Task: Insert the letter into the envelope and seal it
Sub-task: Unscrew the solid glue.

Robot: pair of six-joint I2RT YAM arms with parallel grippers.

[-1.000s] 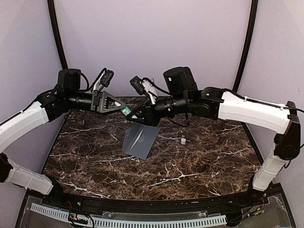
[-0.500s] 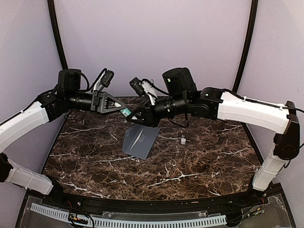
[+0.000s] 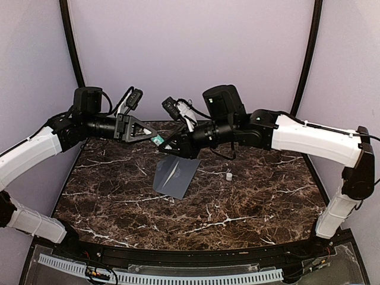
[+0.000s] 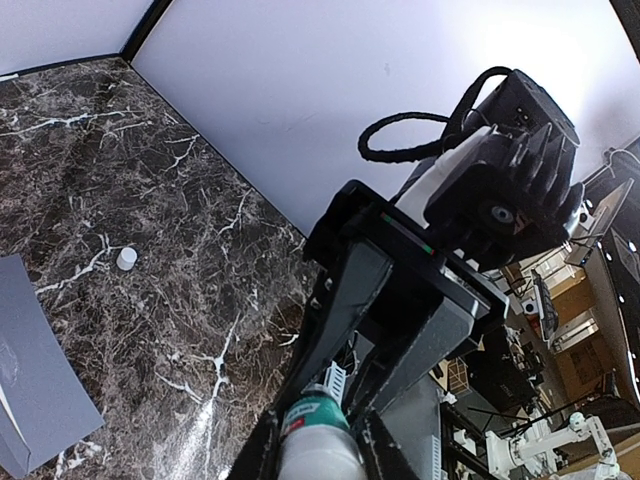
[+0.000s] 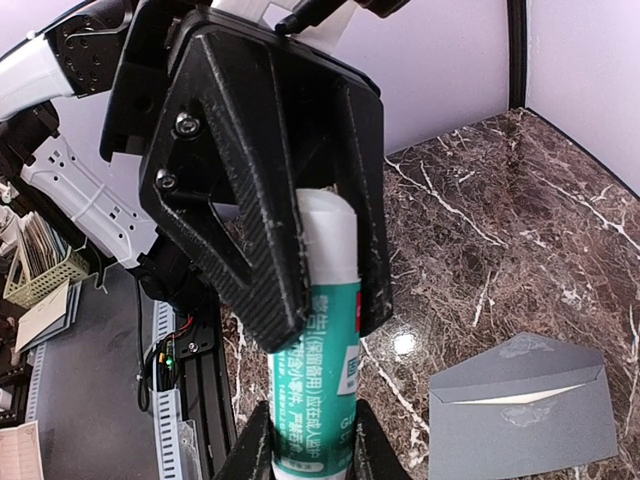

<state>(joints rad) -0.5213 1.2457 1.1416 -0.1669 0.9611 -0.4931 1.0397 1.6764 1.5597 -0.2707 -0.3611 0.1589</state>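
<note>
Envelope (image 3: pixel 176 176): slate grey, lying flat on the dark marble table (image 3: pixel 255 208), about mid-table, below and just in front of my two wrists. Neither gripper touches it. From the right wrist view a thin cream strip shows along its mouth. That is the letter (image 5: pixel 525 396), tucked inside with only that edge visible (border and text too small to make out). Whether the flap is stuck down I cannot tell.

Small white cap-like cylinder (image 3: pixel 229 176) stands on the table to the right of the envelope, apart from it.

Above the far end of the envelope, both my arms meet in the air. Glue stick (image 5: pixel 318 340), teal label with a white end, spans between my two grippers.

Right gripper (image 5: pixel 305 455): jaws narrowed onto the teal body, clamped on it.

Left gripper (image 4: pixel 316 450): jaws drawn in close around the white end. Both fingers look pressed against it (contact reads best in the left wrist view), so I note it as gripping the same stick from the opposite end.

The two grippers face each other almost tip to tip, and the stick is well off the table.

Plain lilac walls stand behind and to both sides.
</note>
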